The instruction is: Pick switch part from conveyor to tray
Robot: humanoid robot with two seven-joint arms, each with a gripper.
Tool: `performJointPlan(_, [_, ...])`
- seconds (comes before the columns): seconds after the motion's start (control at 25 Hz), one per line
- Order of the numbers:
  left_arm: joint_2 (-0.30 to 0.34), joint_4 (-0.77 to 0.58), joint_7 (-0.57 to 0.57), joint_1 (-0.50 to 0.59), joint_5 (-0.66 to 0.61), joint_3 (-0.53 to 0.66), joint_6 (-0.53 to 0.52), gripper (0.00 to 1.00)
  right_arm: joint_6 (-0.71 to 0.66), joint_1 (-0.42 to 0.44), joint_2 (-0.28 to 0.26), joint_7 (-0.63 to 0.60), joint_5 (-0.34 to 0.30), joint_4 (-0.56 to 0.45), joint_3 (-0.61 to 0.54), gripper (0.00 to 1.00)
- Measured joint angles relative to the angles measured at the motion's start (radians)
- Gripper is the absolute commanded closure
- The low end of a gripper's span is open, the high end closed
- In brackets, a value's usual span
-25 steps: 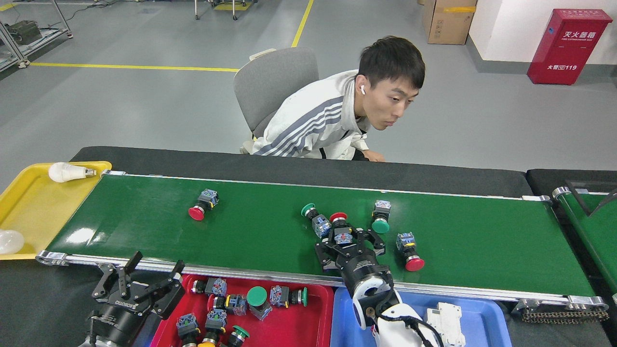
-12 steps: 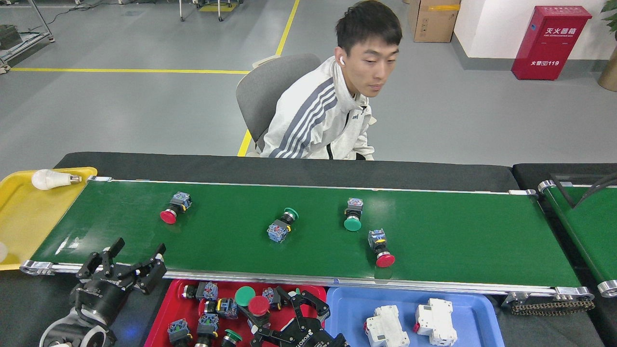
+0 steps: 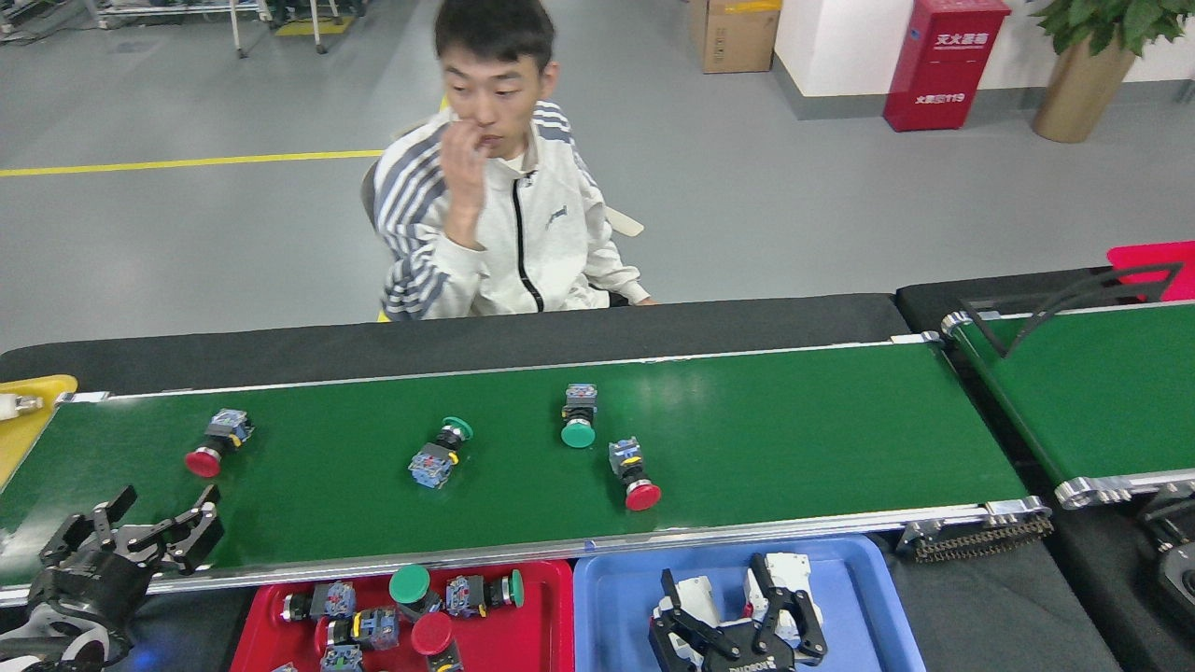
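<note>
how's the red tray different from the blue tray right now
The red tray holds push-button switch parts with red and green caps; the blue tray holds white blocky parts. The right gripper, fingers spread, hangs over the blue tray; no gripper is above the red tray. Both sit side by side below the conveyor.

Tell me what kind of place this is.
Probably a factory floor or robot test workshop: a green conveyor carrying push-button switch parts, sorting trays, and a yellow line painted on the grey floor.
</note>
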Motion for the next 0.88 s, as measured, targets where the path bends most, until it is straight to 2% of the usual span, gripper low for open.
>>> performJointPlan(0.08, [0.000, 0.062, 0.004, -0.056, 0.000, -0.023, 0.009, 0.00, 0.001, -0.095, 0.019, 0.000, 0.002, 0.061, 0.018, 0.00])
performJointPlan(0.2, [0.000, 0.140, 0.008, -0.096, -0.003, -0.041, 0.040, 0.01, -0.009, -0.249, 0.057, 0.079, 0.001, 0.154, 0.113, 0.00])
performJointPlan(0.28, [0.001, 0.188, 0.009, -0.116, -0.005, -0.047, 0.083, 0.02, -0.035, -0.318, 0.073, 0.134, -0.007, 0.208, 0.173, 0.00])
performJointPlan(0.36, [0.005, 0.225, 0.016, -0.136, -0.007, -0.074, 0.136, 0.04, -0.081, -0.355, 0.115, 0.191, -0.017, 0.266, 0.202, 0.00])
performJointPlan(0.44, [0.016, 0.257, 0.041, -0.155, -0.007, -0.101, 0.185, 0.17, -0.112, -0.378, 0.136, 0.236, -0.023, 0.315, 0.219, 0.00])
performJointPlan(0.6, [0.021, 0.289, 0.073, -0.162, -0.006, -0.114, 0.222, 0.60, -0.131, -0.422, 0.136, 0.264, -0.079, 0.377, 0.268, 0.00])
performJointPlan(0.72, [0.007, 0.289, 0.081, -0.165, -0.003, -0.117, 0.226, 0.70, -0.133, -0.462, 0.136, 0.272, -0.123, 0.408, 0.303, 0.00])
performJointPlan(0.88, [-0.045, 0.280, 0.092, -0.173, -0.003, -0.126, 0.208, 0.73, -0.133, -0.500, 0.136, 0.275, -0.143, 0.447, 0.338, 0.00])
